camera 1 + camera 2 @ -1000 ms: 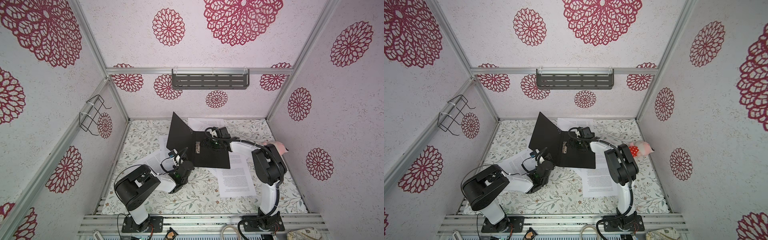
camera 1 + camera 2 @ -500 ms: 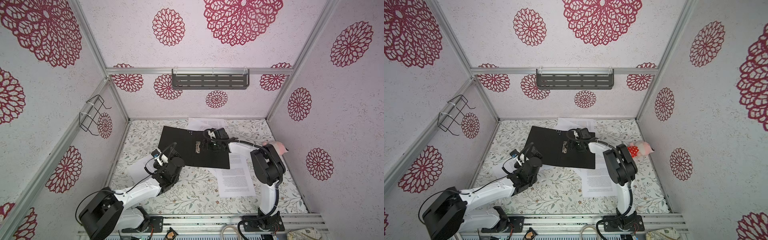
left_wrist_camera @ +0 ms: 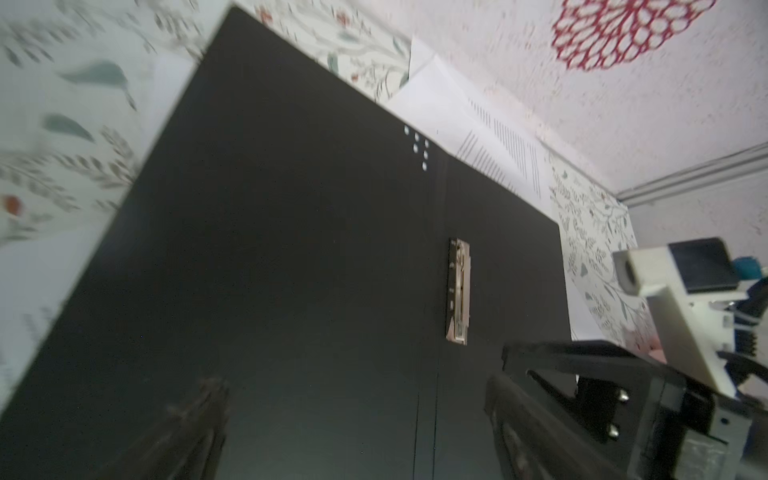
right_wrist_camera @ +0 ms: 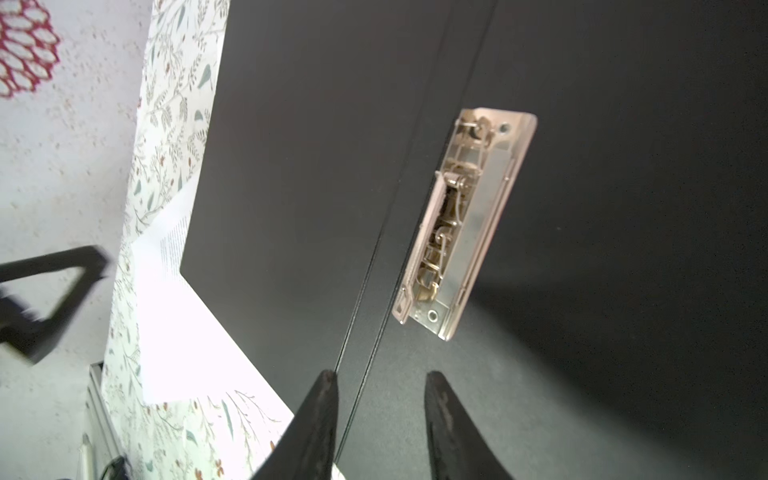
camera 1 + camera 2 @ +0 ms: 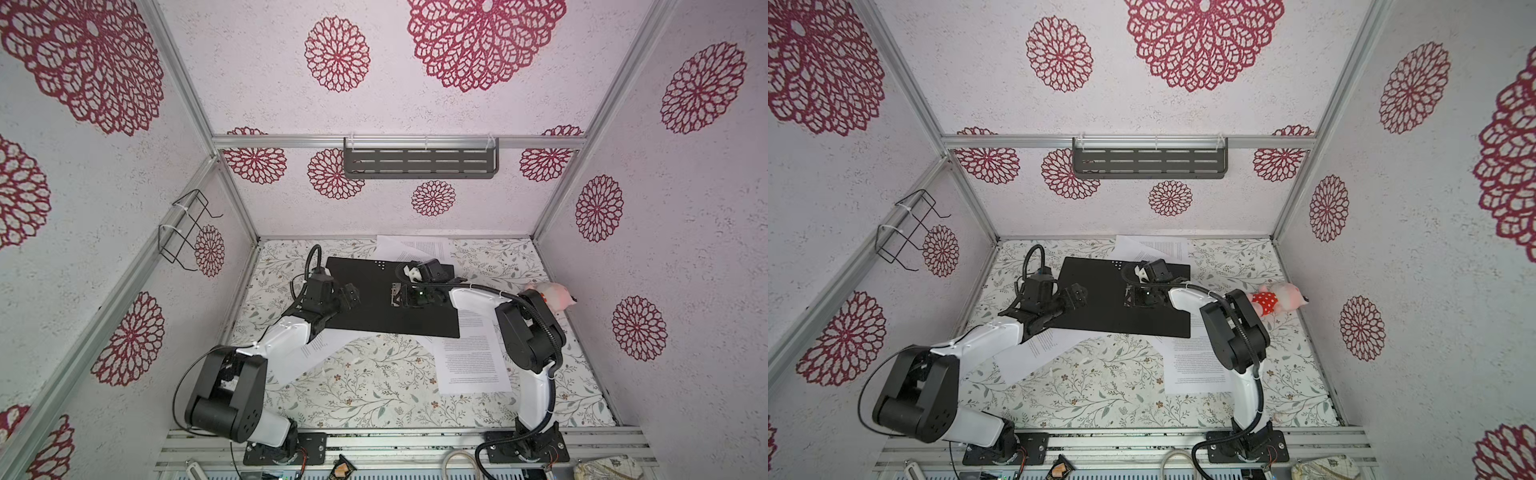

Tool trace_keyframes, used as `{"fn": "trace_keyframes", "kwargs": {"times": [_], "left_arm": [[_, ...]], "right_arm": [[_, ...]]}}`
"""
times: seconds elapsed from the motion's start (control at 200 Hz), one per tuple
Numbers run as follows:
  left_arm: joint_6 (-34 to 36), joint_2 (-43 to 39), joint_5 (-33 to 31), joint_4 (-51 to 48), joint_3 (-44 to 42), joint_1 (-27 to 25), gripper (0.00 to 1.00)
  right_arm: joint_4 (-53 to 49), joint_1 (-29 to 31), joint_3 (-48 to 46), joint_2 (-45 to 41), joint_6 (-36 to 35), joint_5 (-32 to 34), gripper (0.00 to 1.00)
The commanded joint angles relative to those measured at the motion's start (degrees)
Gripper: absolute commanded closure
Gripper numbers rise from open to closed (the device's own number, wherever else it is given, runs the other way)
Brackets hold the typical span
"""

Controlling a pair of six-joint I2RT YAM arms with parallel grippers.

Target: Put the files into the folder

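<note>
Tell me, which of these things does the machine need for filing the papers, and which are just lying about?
For the job: open folder, black inside up; its metal clip; loose printed paper sheets around its edges.
Just lying about: pink soft toy; grey wall shelf; black wire rack.

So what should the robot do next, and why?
Probably ease the right gripper onto the metal clip to lift it: the folder lies open and flat, the gripper hovers empty beside the clip, and the sheets lie loose around it.
</note>
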Motion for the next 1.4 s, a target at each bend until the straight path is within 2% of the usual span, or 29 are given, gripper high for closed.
{"fn": "trace_keyframes", "kwargs": {"times": [0.0, 0.19, 0.52, 0.86, 1.396], "left_arm": [[-3.5, 3.8, 15.1, 2.2, -0.2, 3.4, 0.01], [-6.7, 9.2, 19.6, 8.5, -3.3, 7.3, 0.01], [-5.3, 10.3, 16.0, 6.6, -8.2, 8.1, 0.01], [-5.1, 11.8, 15.0, 6.1, -7.8, 8.1, 0.01], [-5.2, 13.2, 12.0, 3.9, -7.2, 8.2, 0.01]], "right_arm": [[0.9, 0.4, 2.7, 1.5, 0.9, -1.5, 0.66], [-0.6, 0.3, 5.8, 4.2, 1.1, -1.5, 0.71], [-2.5, 0.3, 7.7, 6.8, 1.2, -0.9, 0.76], [-2.4, 0.3, 8.1, 8.1, 1.5, -1.7, 0.87], [-1.9, 0.1, 6.3, 8.9, 1.3, -1.5, 1.0]]}}
